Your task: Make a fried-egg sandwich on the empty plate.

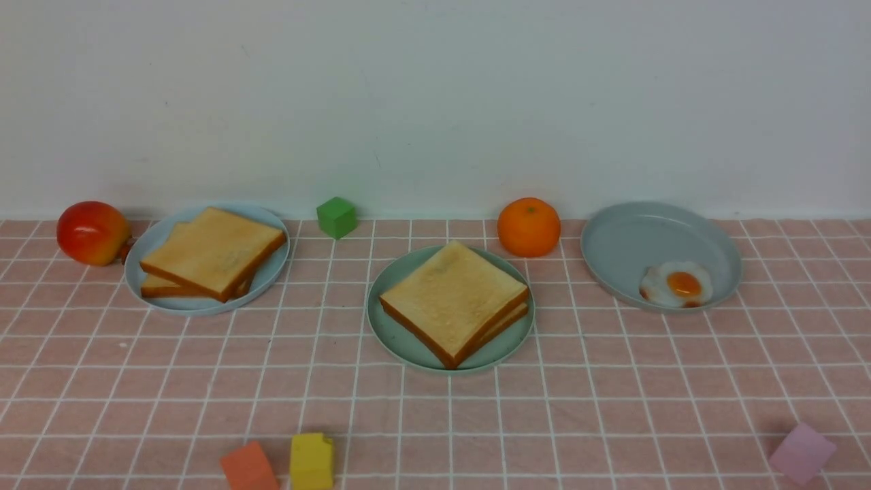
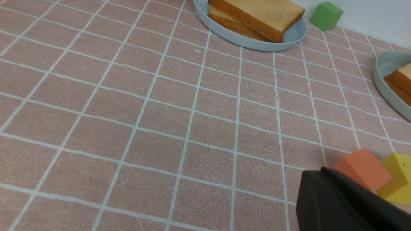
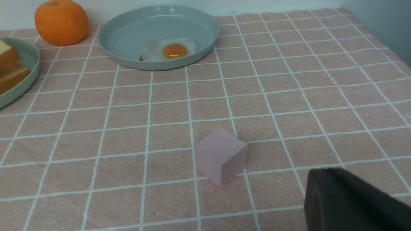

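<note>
You had two toast slices [image 1: 454, 299] stacked on the green plate [image 1: 395, 333] mid-tabletop, no egg visible between them, one egg [image 1: 676, 284] left on the grey plate [image 1: 633, 238]; left fingers together, right fingers nearly together, both arms clear.

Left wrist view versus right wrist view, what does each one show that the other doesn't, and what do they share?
Only the left wrist view shows the pale blue plate holding two toast slices, the green block, the orange block and the yellow block. Only the right wrist view shows the orange, the grey-blue plate holding a fried egg, and the pink block. Both catch an edge of the mint-green plate with stacked toast, and the pink checked tablecloth.
</note>
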Tool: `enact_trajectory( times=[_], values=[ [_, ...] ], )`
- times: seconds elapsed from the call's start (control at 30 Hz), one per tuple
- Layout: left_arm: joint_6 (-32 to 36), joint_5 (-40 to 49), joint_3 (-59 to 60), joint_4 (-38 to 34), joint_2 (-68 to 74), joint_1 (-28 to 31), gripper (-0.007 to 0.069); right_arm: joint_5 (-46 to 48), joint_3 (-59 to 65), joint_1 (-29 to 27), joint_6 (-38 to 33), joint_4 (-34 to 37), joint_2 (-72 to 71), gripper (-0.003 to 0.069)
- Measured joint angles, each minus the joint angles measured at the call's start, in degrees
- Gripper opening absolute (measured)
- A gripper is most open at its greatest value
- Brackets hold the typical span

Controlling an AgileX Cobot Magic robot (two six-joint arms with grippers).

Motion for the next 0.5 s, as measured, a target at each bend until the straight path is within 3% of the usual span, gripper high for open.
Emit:
enact_trajectory(
  times=[0.5],
  values=[
    [0.00,0.00,0.00,0.05,0.00,0.00,-0.0012,0.02,0.00,0.00,0.00,0.00,0.00,0.0057]
  ],
)
